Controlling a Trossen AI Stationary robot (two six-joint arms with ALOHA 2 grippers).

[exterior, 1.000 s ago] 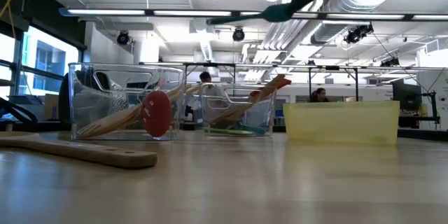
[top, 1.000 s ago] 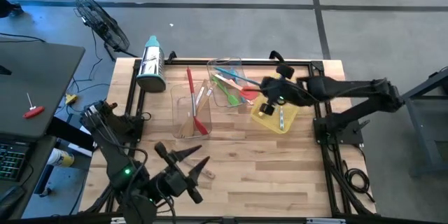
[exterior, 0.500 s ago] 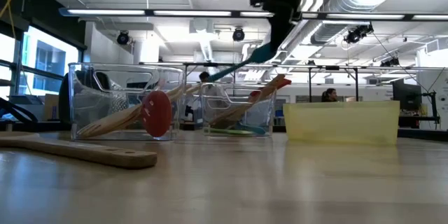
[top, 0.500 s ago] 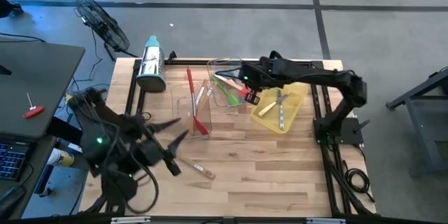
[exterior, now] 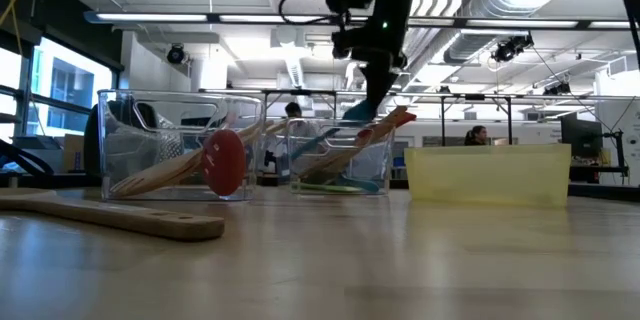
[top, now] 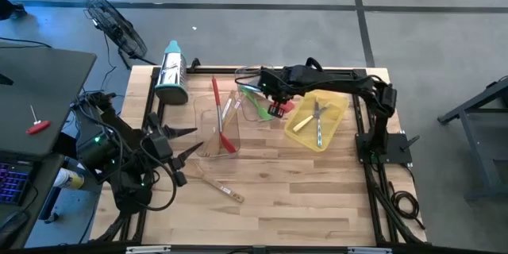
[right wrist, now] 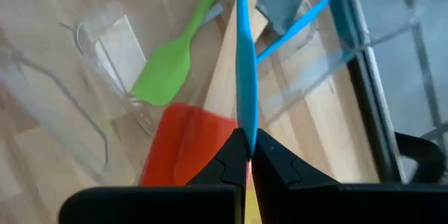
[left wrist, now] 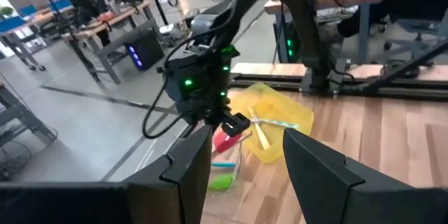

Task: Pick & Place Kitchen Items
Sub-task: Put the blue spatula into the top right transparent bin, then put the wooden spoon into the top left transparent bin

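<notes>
My right hand (top: 268, 94) had moved from above the yellow tray (top: 337, 109) to the far clear tray (top: 255, 72), and it was closed tightly on the wide head of a teal spatula (right wrist: 244, 49). In the right wrist view this spatula ran straight out from between my fingers (right wrist: 228, 166), above a green spatula (right wrist: 166, 66), a red spatula (right wrist: 183, 147) and a grey one (right wrist: 280, 3) that lay in that tray. In the low view the teal spatula (exterior: 358, 111), which one second before was high above the table, was now down at the rim of the tray. My left hand (top: 176, 141) had swung from the near edge of the table (top: 317, 198) toward its left side, and it hovered with the fingers (left wrist: 315, 164) parted and nothing between them. The wooden spoon (top: 213, 186) lay on the table near this hand, in the same place as before. Metal cutlery (top: 317, 121) stayed in the yellow tray, and the near clear tray (top: 203, 119) kept its red spatula and wooden utensils.
</notes>
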